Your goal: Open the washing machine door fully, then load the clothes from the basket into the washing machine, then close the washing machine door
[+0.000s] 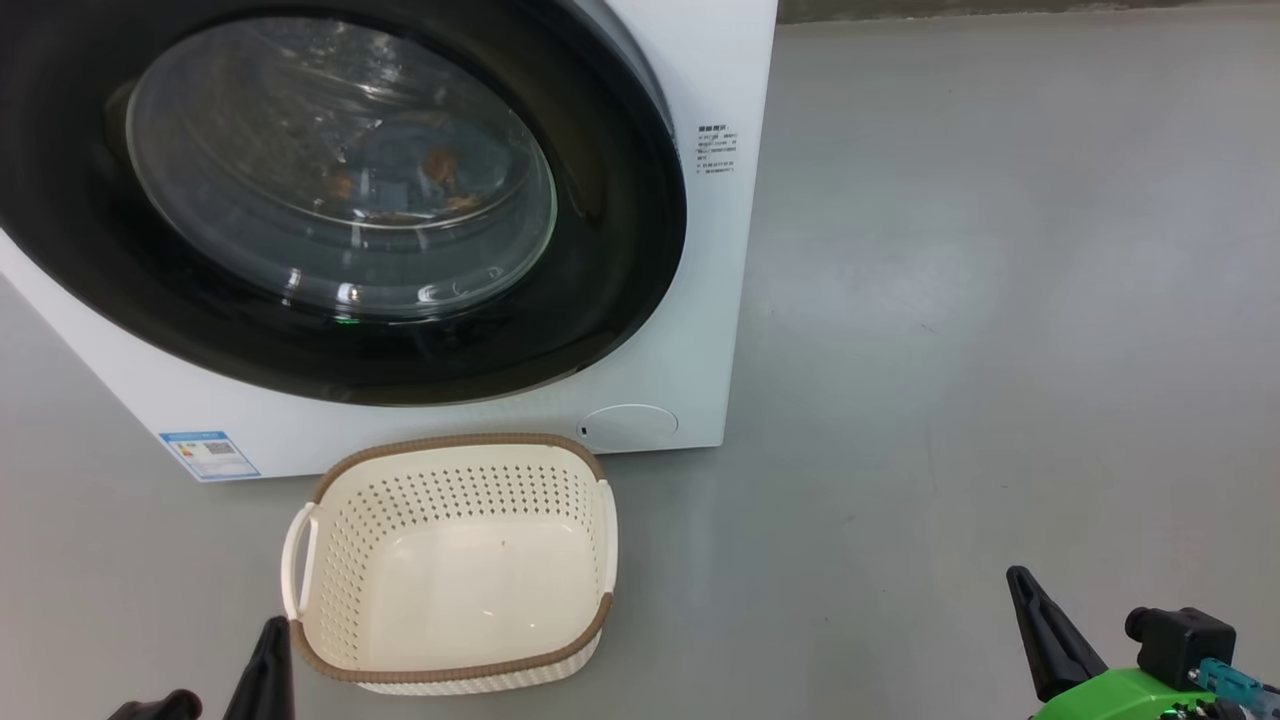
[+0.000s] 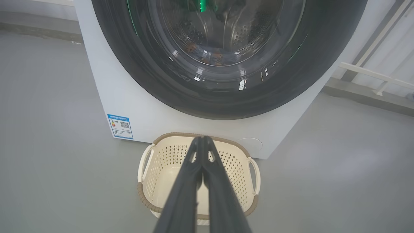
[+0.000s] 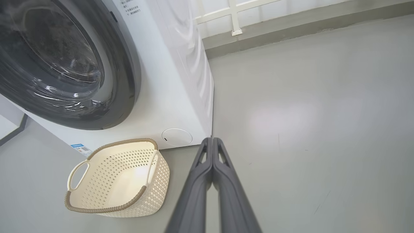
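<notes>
One basket [image 1: 450,492] before closed door [image 1: 340,190]

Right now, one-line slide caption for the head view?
Empty cream perforated plastic basket before the white front-loading washing machine, glossy black-rimmed round door shut, orange-brown-printed clothes behind its glass.

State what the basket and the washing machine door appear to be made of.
The basket: moulded cream plastic with a slight sheen and punched holes; its brown rim seems moulded to imitate weave. The washing machine door: glossy black rim, likely plastic, mirroring highlights; its window looks like clear glass, though clear plastic can't be excluded.
</notes>
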Motion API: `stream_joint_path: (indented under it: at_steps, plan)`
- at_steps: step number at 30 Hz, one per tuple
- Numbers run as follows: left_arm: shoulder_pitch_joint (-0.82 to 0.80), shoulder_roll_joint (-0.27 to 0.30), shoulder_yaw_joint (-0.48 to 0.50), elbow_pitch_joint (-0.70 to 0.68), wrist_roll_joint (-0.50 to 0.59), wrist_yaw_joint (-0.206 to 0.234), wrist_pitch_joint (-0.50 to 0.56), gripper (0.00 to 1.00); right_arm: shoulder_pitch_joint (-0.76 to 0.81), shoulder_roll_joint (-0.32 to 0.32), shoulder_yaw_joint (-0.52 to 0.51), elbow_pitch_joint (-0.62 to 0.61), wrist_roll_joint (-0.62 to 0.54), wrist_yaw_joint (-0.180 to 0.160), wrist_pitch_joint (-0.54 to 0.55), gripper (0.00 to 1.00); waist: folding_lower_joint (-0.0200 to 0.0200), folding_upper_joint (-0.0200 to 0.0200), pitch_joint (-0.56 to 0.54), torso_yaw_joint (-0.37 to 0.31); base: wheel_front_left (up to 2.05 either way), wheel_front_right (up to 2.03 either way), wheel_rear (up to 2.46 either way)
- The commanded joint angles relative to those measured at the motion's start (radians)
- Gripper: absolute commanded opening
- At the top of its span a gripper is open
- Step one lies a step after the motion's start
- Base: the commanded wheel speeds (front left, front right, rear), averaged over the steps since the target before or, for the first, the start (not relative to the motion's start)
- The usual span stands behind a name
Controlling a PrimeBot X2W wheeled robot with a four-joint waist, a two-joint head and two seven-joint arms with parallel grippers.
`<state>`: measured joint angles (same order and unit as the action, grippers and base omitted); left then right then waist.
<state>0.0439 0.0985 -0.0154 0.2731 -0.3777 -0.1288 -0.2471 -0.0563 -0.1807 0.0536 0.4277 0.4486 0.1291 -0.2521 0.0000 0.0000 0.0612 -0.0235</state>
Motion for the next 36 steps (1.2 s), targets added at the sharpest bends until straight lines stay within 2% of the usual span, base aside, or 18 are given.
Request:
stream_joint_path:
  at_steps: [1,4,9,36]
  plan:
    - [-0.017,0.016,0.011,-0.019,-0.023,0.0,0.003,0.0,-0.016,-0.011,-0.007,-0.024,0.026,0.0,0.006,0.0,0.0004,0.0,-0.001,0.0,0.0,0.0,0.0]
    - [-0.019,0.014,0.013,-0.02,-0.053,0.0,0.012,0.0,-0.016,-0.008,-0.011,-0.028,0.054,0.0,0.015,0.0,0.0022,0.0,-0.005,0.001,0.0,0.0,0.0]
    - [-0.025,0.012,0.018,-0.02,-0.103,0.0,0.027,0.0,-0.017,-0.002,-0.018,-0.034,0.101,0.0,0.03,0.0,0.0002,0.0,-0.005,0.002,0.0,0.0,0.0]
    - [-0.056,-0.002,0.045,-0.021,-0.371,-0.001,0.106,0.0,-0.026,0.029,-0.054,-0.069,0.352,0.001,0.11,0.0,0.0,0.0,-0.018,0.007,0.0,0.0,0.0]
